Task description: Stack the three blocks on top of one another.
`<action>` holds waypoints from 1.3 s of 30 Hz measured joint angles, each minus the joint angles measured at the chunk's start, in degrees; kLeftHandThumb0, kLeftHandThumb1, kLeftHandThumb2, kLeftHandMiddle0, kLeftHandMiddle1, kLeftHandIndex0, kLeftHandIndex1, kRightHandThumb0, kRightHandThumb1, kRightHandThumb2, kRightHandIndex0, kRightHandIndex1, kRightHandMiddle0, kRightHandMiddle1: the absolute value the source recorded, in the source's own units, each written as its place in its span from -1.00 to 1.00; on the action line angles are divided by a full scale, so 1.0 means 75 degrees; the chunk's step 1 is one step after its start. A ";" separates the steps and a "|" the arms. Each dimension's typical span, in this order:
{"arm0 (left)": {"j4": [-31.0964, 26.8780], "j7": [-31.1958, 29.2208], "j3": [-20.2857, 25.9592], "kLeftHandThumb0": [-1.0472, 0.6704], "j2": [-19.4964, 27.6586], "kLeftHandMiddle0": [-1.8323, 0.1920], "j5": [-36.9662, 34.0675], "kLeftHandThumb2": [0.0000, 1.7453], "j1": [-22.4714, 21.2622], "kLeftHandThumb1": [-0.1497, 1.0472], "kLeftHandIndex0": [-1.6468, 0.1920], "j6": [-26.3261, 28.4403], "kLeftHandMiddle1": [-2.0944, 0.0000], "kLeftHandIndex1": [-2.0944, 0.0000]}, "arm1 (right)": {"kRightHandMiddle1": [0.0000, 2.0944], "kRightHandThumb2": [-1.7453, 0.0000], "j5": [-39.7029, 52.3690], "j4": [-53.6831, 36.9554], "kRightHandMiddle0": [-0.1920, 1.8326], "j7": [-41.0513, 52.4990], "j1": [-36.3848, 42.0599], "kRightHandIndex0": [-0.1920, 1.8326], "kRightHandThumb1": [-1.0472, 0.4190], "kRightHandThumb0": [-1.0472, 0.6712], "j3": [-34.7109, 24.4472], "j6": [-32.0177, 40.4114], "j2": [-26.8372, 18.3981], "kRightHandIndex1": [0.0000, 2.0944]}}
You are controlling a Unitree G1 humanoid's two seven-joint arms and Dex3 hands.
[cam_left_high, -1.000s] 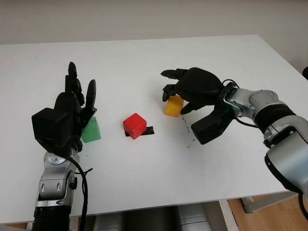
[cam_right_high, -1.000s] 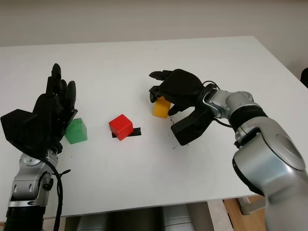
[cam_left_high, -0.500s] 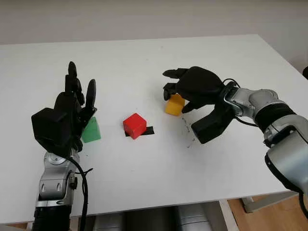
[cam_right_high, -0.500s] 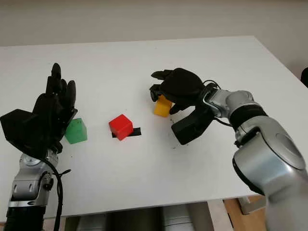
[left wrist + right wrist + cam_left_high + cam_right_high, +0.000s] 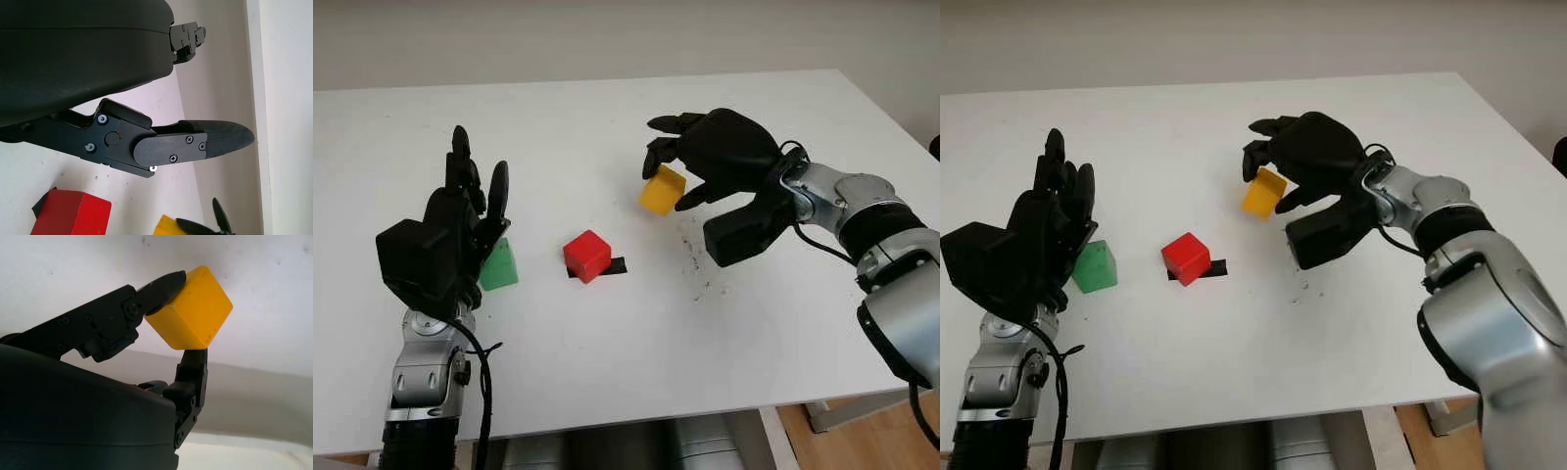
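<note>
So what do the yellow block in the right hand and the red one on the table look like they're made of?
Yellow block, shut in the right hand above the table: looks like painted wood or hard plastic, with a smooth satin skin, rounded edges and a few dark specks.
Red block: the same kind, with flat, evenly coloured faces and soft edges; it sits on a black strip.
Neither look settles wood versus plastic.

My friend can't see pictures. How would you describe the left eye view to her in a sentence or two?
The robot's right hand holds a yellow block in its fingers, lifted above a white table. A red block sits mid-table on a strip of black tape, and a green block sits just beyond the open left hand.
</note>
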 measured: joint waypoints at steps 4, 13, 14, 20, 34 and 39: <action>0.0000 -0.0008 0.0000 -0.68 0.0004 1.00 0.0000 -0.43 0.0000 1.00 0.97 0.0000 1.00 0.95 | 0.18 0.94 0.0940 -0.0017 -0.28 0.0910 0.0175 -0.44 -0.76 -0.13 -0.0672 -0.0218 0.0115 -0.95; 0.0001 -0.0019 -0.0001 -0.69 0.0023 1.00 0.0003 -0.43 -0.0001 1.00 0.97 0.0000 1.00 0.95 | 0.44 0.93 0.3826 -0.0464 -0.44 0.4478 0.0608 -0.50 -0.83 -0.20 -0.2535 0.0572 0.0872 -0.97; 0.0000 -0.0018 0.0001 -0.69 0.0024 1.00 0.0001 -0.43 -0.0001 1.00 0.97 0.0000 1.00 0.95 | 0.44 0.94 0.4052 -0.0629 -0.44 0.4790 0.0655 -0.50 -0.83 -0.22 -0.2678 0.0776 0.0935 -0.96; 0.0000 -0.0005 -0.0002 -0.68 0.0022 1.00 -0.0001 -0.43 0.0000 1.00 0.98 0.0000 1.00 0.95 | 0.47 0.93 0.5186 -0.1525 -0.44 0.6240 0.1060 -0.55 -0.84 -0.29 -0.3312 0.2431 0.1401 -0.98; -0.0109 0.0065 -0.0005 -0.69 0.0009 1.00 0.0085 -0.41 0.0007 1.00 0.98 0.0033 1.00 0.95 | 0.48 0.94 0.6339 -0.3007 -0.41 0.7640 0.2111 -0.58 -0.82 -0.36 -0.3760 0.5100 0.2331 -0.97; -0.0109 0.0061 -0.0007 -0.70 0.0009 1.00 0.0097 -0.40 0.0013 1.00 0.99 0.0032 1.00 0.95 | 0.47 0.94 0.6339 -0.3400 -0.41 0.7684 0.2353 -0.59 -0.84 -0.35 -0.3729 0.5960 0.2491 -0.97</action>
